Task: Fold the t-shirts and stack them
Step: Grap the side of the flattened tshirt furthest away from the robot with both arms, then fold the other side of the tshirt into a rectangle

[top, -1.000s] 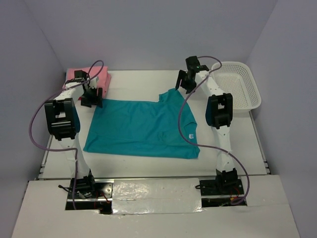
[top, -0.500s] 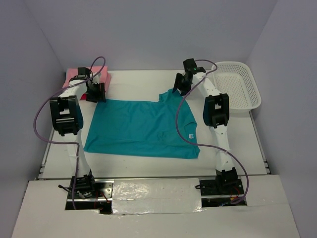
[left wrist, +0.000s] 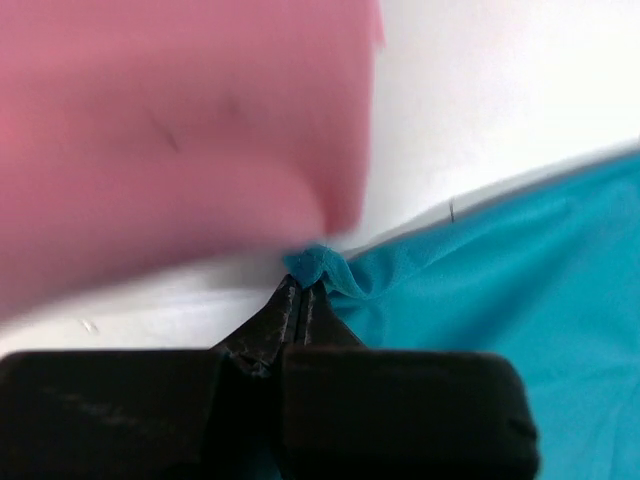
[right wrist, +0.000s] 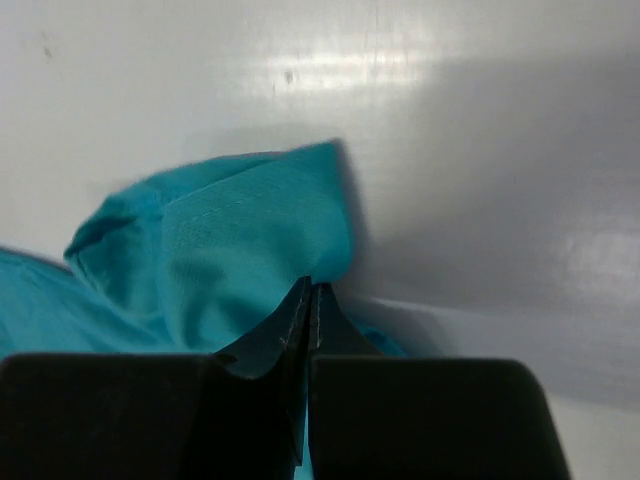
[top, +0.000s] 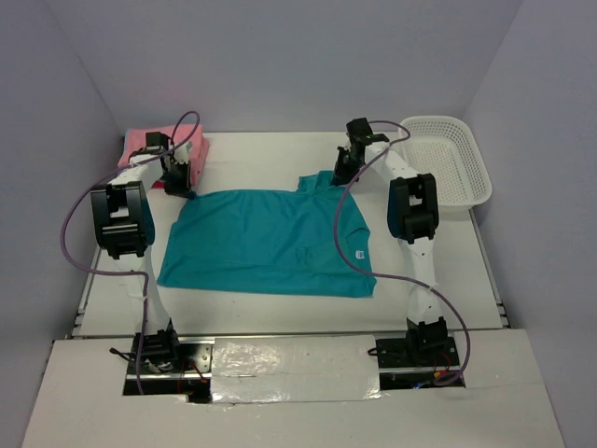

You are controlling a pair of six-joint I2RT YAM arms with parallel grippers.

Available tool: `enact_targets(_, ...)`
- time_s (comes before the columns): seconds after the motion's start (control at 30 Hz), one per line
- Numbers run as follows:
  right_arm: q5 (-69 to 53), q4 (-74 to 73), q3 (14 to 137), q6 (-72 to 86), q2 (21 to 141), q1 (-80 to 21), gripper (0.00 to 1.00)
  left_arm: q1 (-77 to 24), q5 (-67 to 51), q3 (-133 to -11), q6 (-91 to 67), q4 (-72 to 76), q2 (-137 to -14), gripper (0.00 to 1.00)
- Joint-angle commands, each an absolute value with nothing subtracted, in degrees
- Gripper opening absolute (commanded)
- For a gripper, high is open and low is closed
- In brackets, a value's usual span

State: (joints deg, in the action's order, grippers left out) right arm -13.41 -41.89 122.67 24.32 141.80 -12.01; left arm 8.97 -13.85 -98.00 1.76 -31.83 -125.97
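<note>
A teal-blue t-shirt [top: 266, 243] lies spread flat on the white table [top: 448, 271]. My left gripper [top: 179, 187] is shut on the shirt's far left corner [left wrist: 325, 268], with a small bunch of cloth pinched at its tips [left wrist: 303, 290]. At the far right, my right gripper [top: 343, 174] is shut on the shirt's sleeve [right wrist: 240, 240], the fabric humped up above its tips [right wrist: 308, 288]. A folded salmon pink t-shirt [top: 149, 142] rests at the far left corner of the table, just behind the left gripper, and fills the top left of the left wrist view [left wrist: 180, 130].
A white plastic lattice basket [top: 450, 168] stands at the far right of the table. Purple cables loop from both arms; the right arm's cable [top: 338, 233] hangs over the teal shirt's right side. Grey walls enclose the table on three sides.
Both grippers have come down onto the shirt's far corners and gone from open to shut on the cloth. The left one shifted slightly to the right.
</note>
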Motion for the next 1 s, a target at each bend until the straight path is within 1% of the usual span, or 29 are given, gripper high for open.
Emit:
enact_targets(0.0,-15.38,-37.02,114.99,22.94,131.24,-12.13,0.0,8.96,-14.5,-94.67,7.36,-34.54,-119.64,0.0)
enact_targets(0.03,-16.42,-34.57,109.65,23.11,126.61,-12.22,0.0,8.96,-15.02,-94.14,8.34,-35.15,-118.58,0.0)
enact_targets(0.1,-16.96,-32.79,104.79,23.12,122.02,-12.22,0.0,8.88,-15.82,-92.55,11.33,-35.77,-115.15,0.0)
enact_targets(0.2,-17.14,-30.42,93.12,22.77,112.19,-12.57,0.0,8.96,-16.17,-89.22,15.18,-35.77,-109.71,0.0)
enact_targets(0.3,-16.88,-28.92,86.77,22.41,107.51,-13.01,0.0,8.96,-16.44,-85.09,18.8,-34.55,-104.16,0.0)
enact_targets(0.4,-16.96,-26.9,76.33,23.03,102.05,-13.53,0.0,8.96,-17.05,-80.78,22.32,-33.31,-99.59,0.0)
enact_targets(0.53,-16.96,-26.19,69.18,23.64,95.99,-14.32,0.0,9.05,-18.19,-75.51,27.5,-33.84,-95.54,0.0)
enact_targets(0.67,-16.62,-25.4,61.2,24.43,91.85,-14.68,0.0,9.93,-15.74,-69.54,31.63,-35.15,-92.99,0.0)
enact_targets(0.8,-16.26,-24.79,56.18,24.87,87.29,-14.76,0.0,10.63,-13.98,-67.59,32.87,-36.74,-92.29,0.0)
enact_targets(0.97,-16.26,-24.87,54.49,25.05,85.61,-15.55,0.0,10.64,-14.5,-65.83,34.1,-36.48,-91.32,0.0)
